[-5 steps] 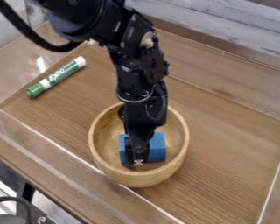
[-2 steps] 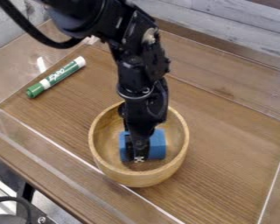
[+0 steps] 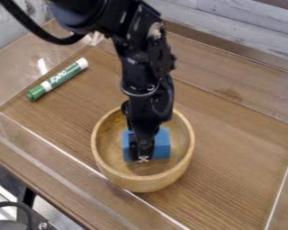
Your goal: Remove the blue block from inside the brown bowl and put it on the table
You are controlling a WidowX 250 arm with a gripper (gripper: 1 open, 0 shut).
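Observation:
The light-brown wooden bowl (image 3: 115, 171) rests on the dark wood-grain table (image 3: 230, 99), near its front edge. The blue block (image 3: 158, 147) is inside the bowl, seemingly raised a little off its bottom. My black gripper (image 3: 143, 153) reaches straight down into the bowl and is shut on the blue block, its fingers covering the block's middle. The arm rises up and to the left from there, hiding the bowl's far rim.
A green-and-white marker (image 3: 58, 79) lies on the table to the left of the bowl. Low clear acrylic walls (image 3: 39, 160) border the tabletop at front and sides. Bare tabletop stretches to the right and behind the bowl.
The gripper and the blue block have risen slightly inside the bowl. Bowl and marker stay put.

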